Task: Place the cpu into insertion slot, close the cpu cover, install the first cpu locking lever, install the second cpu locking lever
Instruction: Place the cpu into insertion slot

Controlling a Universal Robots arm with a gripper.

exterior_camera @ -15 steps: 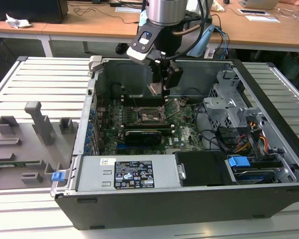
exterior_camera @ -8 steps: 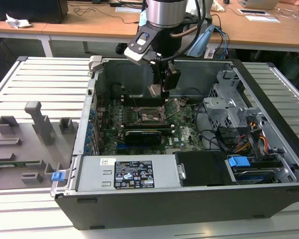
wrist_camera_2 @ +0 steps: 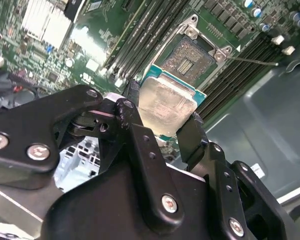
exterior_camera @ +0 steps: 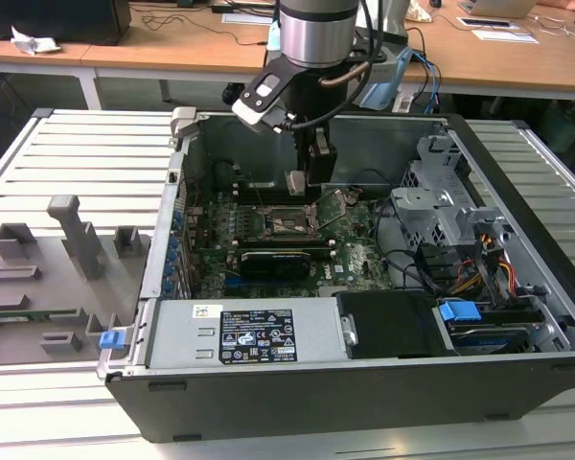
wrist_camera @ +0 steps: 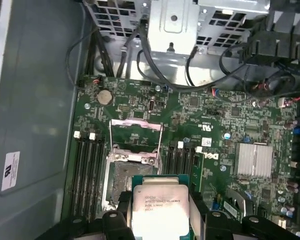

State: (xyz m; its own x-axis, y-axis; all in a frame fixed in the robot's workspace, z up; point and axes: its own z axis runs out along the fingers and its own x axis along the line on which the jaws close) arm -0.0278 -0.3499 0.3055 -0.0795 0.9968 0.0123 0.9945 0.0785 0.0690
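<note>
Two fingers (wrist_camera_2: 190, 135) of the gripper (wrist_camera_2: 162, 114) pinch the cpu (wrist_camera_2: 167, 100) — held near the insertion slot (wrist_camera: 126, 179); cpu cover (wrist_camera: 136, 134) stands open.

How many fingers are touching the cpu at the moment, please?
2: one of the fingers on one edge of the cpu, the other on the opposite edge; none seems hidden.

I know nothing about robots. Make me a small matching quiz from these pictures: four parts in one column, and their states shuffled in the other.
Things:
1. cpu
2. insertion slot
3. cpu cover
4. fingers

States:
A. swung open
B. shut on a chip
C. empty and uncovered
D. held above the board

Pairs: 1-D, 2-C, 3-A, 4-B
</note>
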